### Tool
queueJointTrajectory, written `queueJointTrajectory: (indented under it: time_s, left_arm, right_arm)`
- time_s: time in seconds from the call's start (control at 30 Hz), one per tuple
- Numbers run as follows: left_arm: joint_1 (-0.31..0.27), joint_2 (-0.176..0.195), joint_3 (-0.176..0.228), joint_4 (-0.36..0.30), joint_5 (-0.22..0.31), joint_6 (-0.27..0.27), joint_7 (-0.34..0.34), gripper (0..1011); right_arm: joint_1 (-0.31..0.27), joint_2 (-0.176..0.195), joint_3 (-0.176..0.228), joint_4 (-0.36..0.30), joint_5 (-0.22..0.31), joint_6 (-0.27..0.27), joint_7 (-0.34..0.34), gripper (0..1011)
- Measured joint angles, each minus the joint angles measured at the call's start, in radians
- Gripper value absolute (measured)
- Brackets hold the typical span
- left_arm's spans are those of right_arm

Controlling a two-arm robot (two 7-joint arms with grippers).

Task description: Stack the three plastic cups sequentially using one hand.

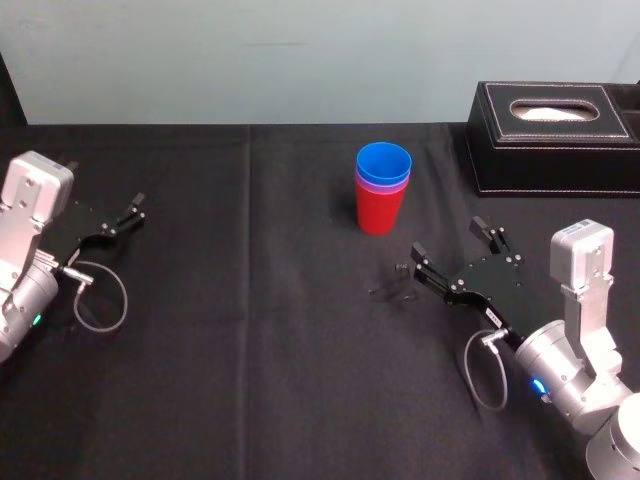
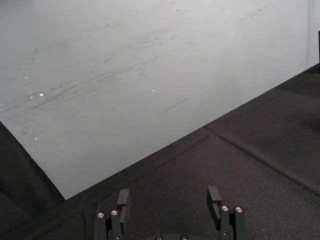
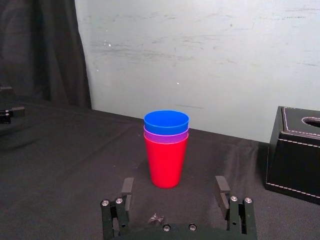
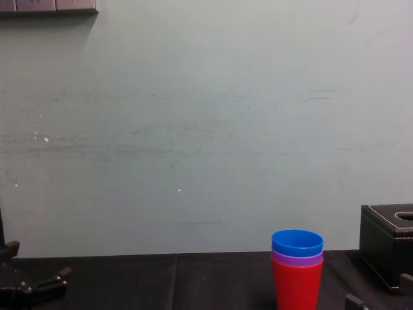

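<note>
The three plastic cups stand nested in one upright stack on the black tablecloth: red cup (image 1: 379, 208) at the bottom, a thin purple cup (image 1: 383, 184) band above it, blue cup (image 1: 384, 162) on top. The same stack appears in the right wrist view, with red cup (image 3: 165, 160), purple cup (image 3: 166, 136) and blue cup (image 3: 166, 121), and in the chest view as red cup, purple cup and blue cup (image 4: 297, 242). My right gripper (image 1: 452, 239) is open and empty, a short way nearer than the stack and to its right. My left gripper (image 1: 134, 211) rests open at the far left.
A dark stitched tissue box (image 1: 552, 135) sits at the back right, close to the right gripper's far side. A pale wall (image 4: 193, 129) rises behind the table. Black cloth (image 1: 250, 330) covers the wide area between both arms.
</note>
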Motion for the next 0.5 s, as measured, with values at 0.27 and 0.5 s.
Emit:
queueJointTrajectory:
  time_s: [0.27, 0.5]
  left_arm:
    - [0.0, 0.0, 0.0, 0.0, 0.0, 0.0, 0.0, 1005]
    - [0.0, 0.0, 0.0, 0.0, 0.0, 0.0, 0.0, 1005]
  right_arm:
    - [0.0, 0.0, 0.0, 0.0, 0.0, 0.0, 0.0, 1000]
    - [0.0, 0.0, 0.0, 0.0, 0.0, 0.0, 0.0, 1000]
